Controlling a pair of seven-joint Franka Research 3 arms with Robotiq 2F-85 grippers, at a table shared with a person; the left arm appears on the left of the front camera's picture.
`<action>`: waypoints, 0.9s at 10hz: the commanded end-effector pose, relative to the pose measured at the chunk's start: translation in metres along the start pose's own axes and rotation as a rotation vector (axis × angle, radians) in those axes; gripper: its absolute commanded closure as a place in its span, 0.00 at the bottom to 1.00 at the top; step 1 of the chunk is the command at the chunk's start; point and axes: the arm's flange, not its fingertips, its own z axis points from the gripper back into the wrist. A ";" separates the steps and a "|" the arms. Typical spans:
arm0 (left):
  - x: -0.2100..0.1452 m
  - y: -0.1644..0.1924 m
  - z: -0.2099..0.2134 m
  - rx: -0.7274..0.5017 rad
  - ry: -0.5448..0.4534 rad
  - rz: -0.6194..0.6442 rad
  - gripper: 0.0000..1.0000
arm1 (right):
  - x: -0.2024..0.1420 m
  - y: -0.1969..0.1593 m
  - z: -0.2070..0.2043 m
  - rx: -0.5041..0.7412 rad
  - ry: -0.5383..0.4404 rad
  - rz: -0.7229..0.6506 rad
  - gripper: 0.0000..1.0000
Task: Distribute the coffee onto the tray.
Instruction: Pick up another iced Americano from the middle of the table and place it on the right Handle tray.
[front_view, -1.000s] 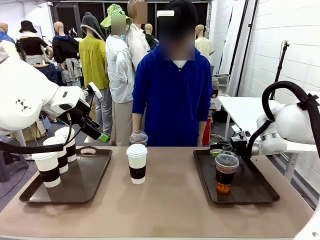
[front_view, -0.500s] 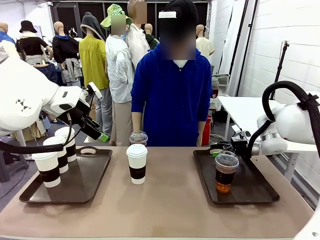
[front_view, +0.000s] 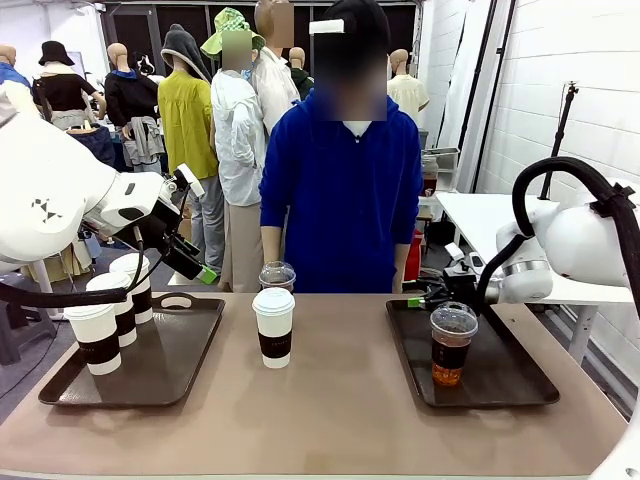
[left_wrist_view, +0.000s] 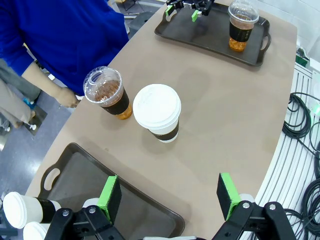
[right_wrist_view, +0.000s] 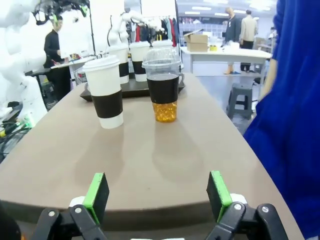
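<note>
Two clear, dome-lidded plastic cups (front_view: 453, 345) (front_view: 277, 275)

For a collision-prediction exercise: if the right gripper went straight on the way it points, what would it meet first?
Probably the clear dome-lidded cup, near its centre line; the white paper cup stands just aside, though depth is unclear.

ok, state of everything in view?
Left gripper: open, empty.
Right gripper: open, empty.
Left tray: three lidded paper cups, upright.
Right tray: one lidded clear cup, upright.
Middle paper cup: lidded, upright, on table.
Middle clear cup: lidded, upright, on table.
</note>
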 end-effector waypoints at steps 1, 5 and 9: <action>-0.001 0.000 0.001 -0.011 -0.002 0.000 0.00 | 0.007 0.000 -0.020 -0.027 -0.001 -0.033 0.00; -0.001 0.000 0.001 -0.011 -0.002 0.000 0.00 | 0.009 0.020 -0.059 -0.027 0.009 -0.042 0.00; -0.001 0.000 0.001 -0.011 -0.002 0.000 0.00 | 0.006 0.030 -0.089 0.010 0.000 -0.045 0.00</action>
